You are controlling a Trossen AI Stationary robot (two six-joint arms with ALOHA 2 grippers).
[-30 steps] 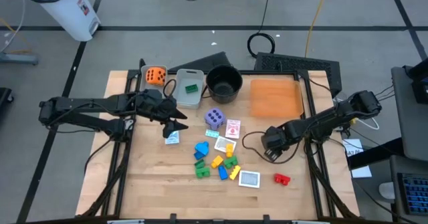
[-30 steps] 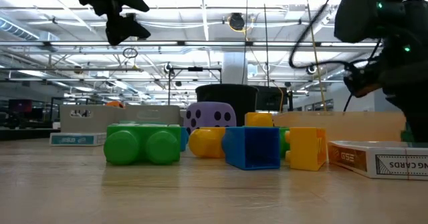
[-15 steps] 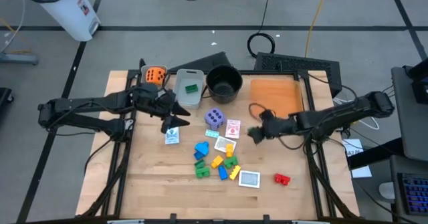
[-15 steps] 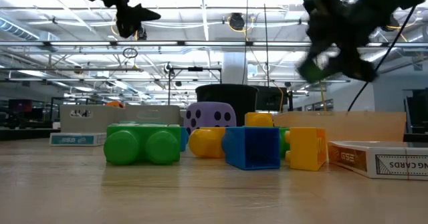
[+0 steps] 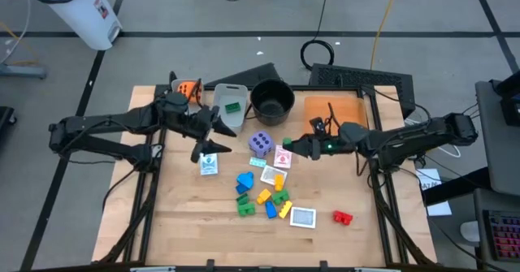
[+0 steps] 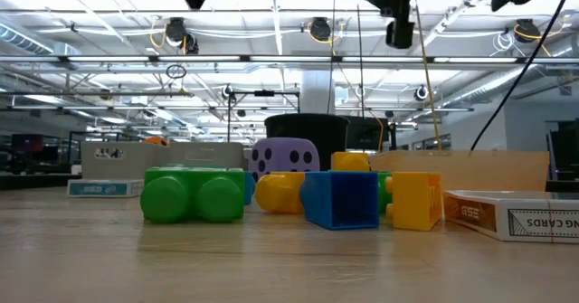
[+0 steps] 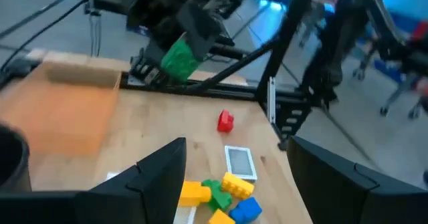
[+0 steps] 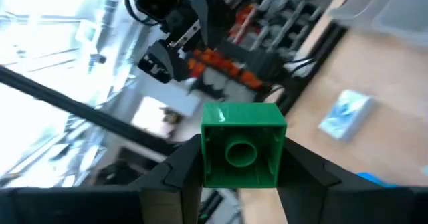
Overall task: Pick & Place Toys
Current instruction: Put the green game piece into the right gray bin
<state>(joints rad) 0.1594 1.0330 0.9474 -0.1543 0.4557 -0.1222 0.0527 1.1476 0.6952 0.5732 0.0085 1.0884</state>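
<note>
Nearest the front edge of the worktop (image 5: 162, 223) lie a picture card (image 5: 302, 217) and a small red block (image 5: 342, 218), well apart from both arms. Just behind them sits a loose heap of blue, yellow and green blocks (image 5: 262, 196), with a pink card (image 5: 283, 157) and the purple die (image 5: 260, 144) farther back.

Over that middle band hangs the right gripper (image 5: 297, 148), reaching in from the right side, its fingers clamped on a green block (image 8: 242, 152). The right wrist view shows the block square between the two dark fingers, its hollow underside toward the camera. In the high view only a green speck marks it, near the pink card and just to the right of the purple die.

The left gripper (image 5: 218, 134) hangs across from it, above a blue-and-white card (image 5: 209, 165), fingers apart and holding nothing.

At the back stand a grey bin (image 5: 230, 107) already holding one green block (image 5: 231, 105), a black pot (image 5: 271, 101) beside it, and an orange die (image 5: 188, 91) in the far left corner.

The likely step is handing the held block to the left gripper. From the right fingers the bin lies back and to the left, past the purple die, with the pot close beside the path. The left arm is the nearer to the bin, but the right one holds the load.
</note>
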